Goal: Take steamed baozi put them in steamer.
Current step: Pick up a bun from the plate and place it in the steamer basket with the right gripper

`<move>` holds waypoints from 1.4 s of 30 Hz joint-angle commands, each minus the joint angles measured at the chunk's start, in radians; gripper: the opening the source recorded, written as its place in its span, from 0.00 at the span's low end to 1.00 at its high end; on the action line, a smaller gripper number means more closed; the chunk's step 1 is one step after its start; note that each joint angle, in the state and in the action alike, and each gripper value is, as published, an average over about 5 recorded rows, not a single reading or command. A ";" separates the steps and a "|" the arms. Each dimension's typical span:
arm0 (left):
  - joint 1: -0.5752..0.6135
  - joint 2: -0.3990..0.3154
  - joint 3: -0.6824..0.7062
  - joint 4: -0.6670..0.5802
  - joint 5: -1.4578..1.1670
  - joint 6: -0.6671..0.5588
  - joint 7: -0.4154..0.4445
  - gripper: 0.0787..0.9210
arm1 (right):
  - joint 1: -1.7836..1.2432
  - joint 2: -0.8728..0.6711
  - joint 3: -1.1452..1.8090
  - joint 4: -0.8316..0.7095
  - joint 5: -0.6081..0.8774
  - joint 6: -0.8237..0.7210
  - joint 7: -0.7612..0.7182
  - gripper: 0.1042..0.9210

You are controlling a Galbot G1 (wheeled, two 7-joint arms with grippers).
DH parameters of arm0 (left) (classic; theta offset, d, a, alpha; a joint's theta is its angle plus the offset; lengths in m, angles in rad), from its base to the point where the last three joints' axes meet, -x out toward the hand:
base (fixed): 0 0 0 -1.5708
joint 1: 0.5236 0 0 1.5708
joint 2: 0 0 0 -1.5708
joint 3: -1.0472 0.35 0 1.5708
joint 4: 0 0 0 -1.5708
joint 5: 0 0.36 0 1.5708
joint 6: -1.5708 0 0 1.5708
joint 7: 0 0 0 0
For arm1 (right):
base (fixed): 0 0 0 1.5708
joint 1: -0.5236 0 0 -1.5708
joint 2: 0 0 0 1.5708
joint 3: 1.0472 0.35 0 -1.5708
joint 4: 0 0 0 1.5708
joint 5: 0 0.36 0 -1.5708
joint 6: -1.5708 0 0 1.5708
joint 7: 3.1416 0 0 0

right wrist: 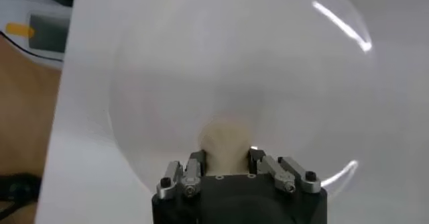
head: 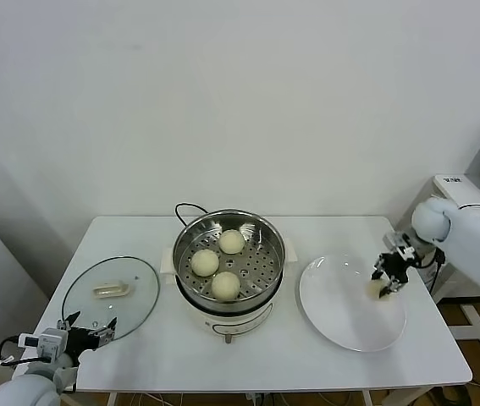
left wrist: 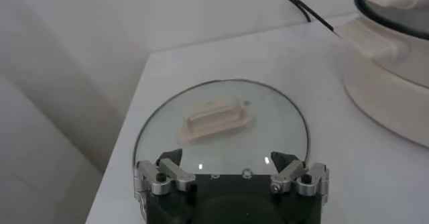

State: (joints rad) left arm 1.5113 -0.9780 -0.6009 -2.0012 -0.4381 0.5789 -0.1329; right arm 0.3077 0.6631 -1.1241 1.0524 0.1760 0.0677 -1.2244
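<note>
Right gripper [head: 387,282] is clamped on the last bun [right wrist: 226,140], fingers pressed against both its sides, over the right part of the white plate [head: 341,321]; the grip is taken from nearly straight above. Whether the bun is already lifted off the plate cannot be told. Three buns [head: 205,262] are already seated in the steamer [head: 228,254], spread around the perforated floor, and a free patch is left on the side nearest the plate, presumably for this fourth one. Glass lid [head: 110,296] is parked flat on the table [head: 307,355], left of the steamer, so the basket is kept open. Left gripper [left wrist: 231,176] is held idle at the lid's near edge, jaws spread wide, nothing gripped.
</note>
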 commanded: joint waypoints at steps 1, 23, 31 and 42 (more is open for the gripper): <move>0.000 0.003 0.001 0.001 0.000 0.001 0.000 0.88 | 0.529 0.072 -0.468 0.147 0.431 -0.188 0.005 0.36; -0.011 0.012 0.007 0.015 -0.001 0.003 -0.001 0.88 | 0.582 0.363 -0.495 0.260 0.743 -0.488 0.252 0.36; -0.016 0.014 0.009 0.024 -0.002 0.003 -0.001 0.88 | 0.491 0.451 -0.480 0.258 0.748 -0.535 0.333 0.36; -0.013 0.024 0.006 0.036 -0.009 -0.006 0.001 0.88 | 0.371 0.493 -0.459 0.231 0.698 -0.573 0.403 0.36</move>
State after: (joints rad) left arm 1.4982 -0.9560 -0.5935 -1.9674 -0.4457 0.5747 -0.1328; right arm 0.7625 1.1013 -1.5837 1.2850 0.8718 -0.4601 -0.8933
